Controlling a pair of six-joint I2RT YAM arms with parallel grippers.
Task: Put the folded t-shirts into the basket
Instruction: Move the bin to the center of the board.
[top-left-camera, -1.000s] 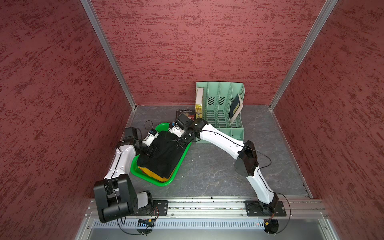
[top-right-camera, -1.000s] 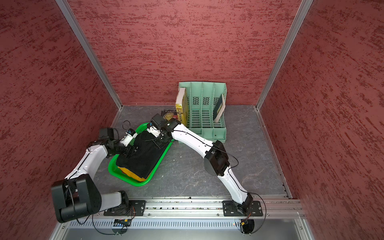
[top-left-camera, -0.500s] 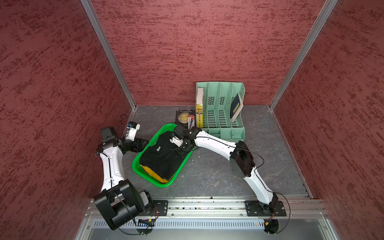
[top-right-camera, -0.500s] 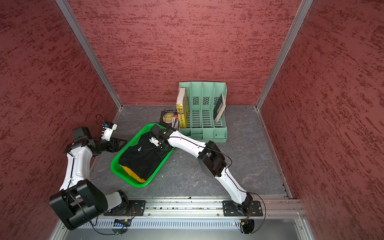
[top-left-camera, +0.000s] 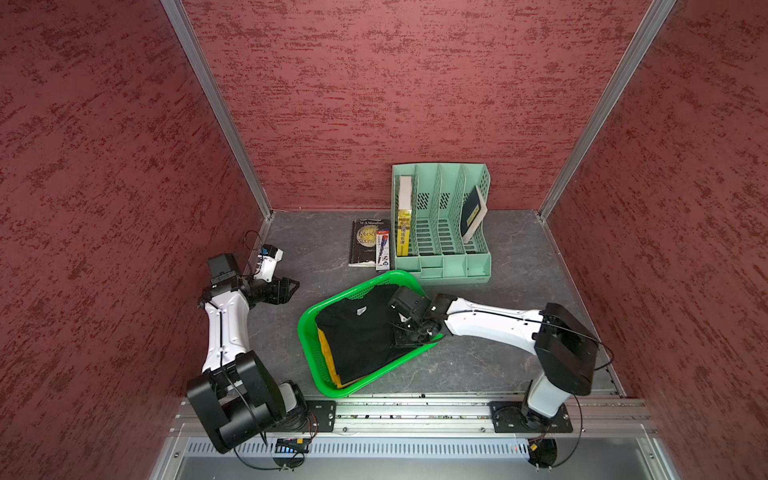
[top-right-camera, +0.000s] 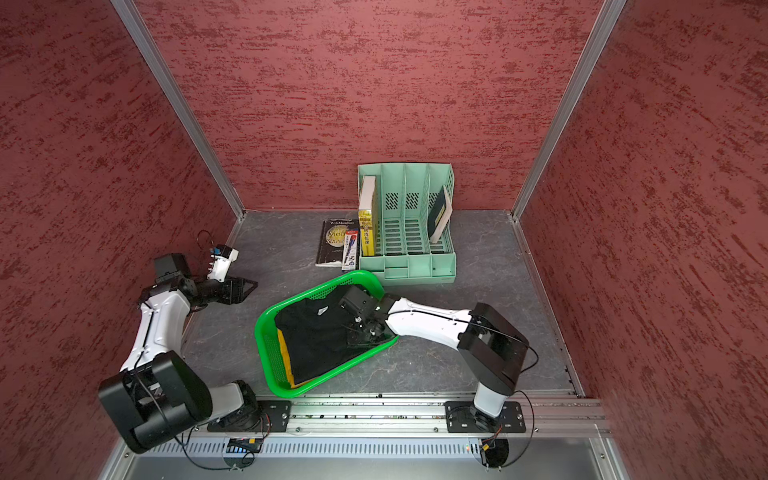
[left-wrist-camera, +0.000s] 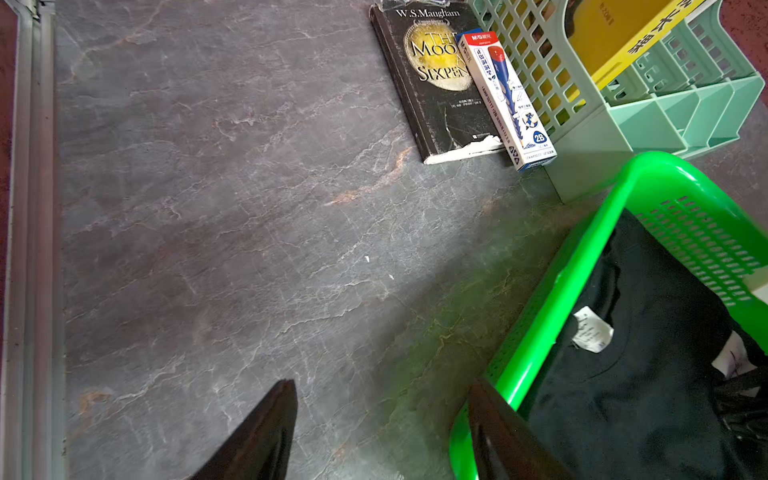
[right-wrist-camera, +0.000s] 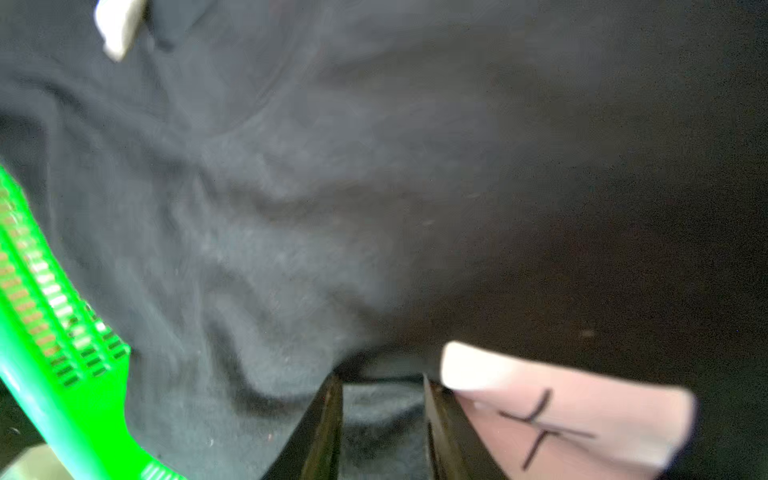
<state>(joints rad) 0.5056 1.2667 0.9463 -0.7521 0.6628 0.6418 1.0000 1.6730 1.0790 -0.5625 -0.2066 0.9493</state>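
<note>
- Green basket (top-left-camera: 305, 332): lower centre in both top views; contents: black t-shirt (top-left-camera: 353, 340) atop yellow t-shirt (top-left-camera: 326, 355).
- Right gripper (right-wrist-camera: 380, 380): part open, at black t-shirt, inside basket.
- Left gripper (left-wrist-camera: 380, 384): released, above tabletop (left-wrist-camera: 208, 208), left of basket.

Glossy bright green plastic, perforated walls: basket (top-left-camera: 308, 351), lower centre in both top views. Matt black cloth, softly creased: black t-shirt (top-left-camera: 357, 336), with white paper label (top-left-camera: 360, 309); mustard cloth of yellow t-shirt (top-left-camera: 327, 359) beneath. Matt mint plastic: file organiser (top-left-camera: 442, 259). Dull grey, veined, stone-look: tabletop (left-wrist-camera: 208, 208). Rough red plaster-like texture: walls (top-left-camera: 374, 83); brushed metal: corner strips (top-left-camera: 217, 104), upper left and right.
</note>
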